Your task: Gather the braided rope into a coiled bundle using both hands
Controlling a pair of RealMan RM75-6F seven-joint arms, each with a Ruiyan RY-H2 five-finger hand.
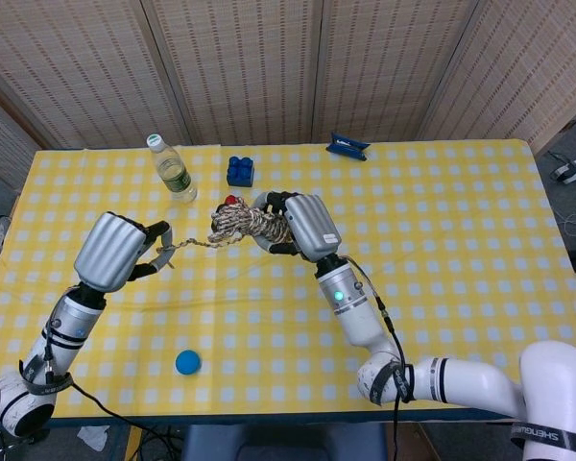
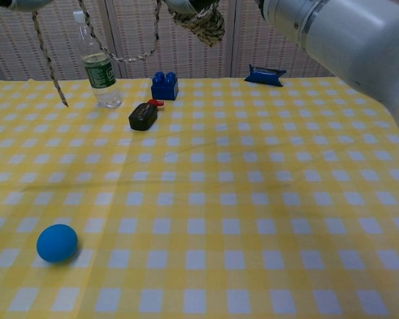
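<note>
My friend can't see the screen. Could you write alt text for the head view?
Two robot arms hold a rope above a yellow checked table: the right hand grips the coiled bundle, the left hand its loose end. A bottle, blue block and blue ball lie around.
</note>
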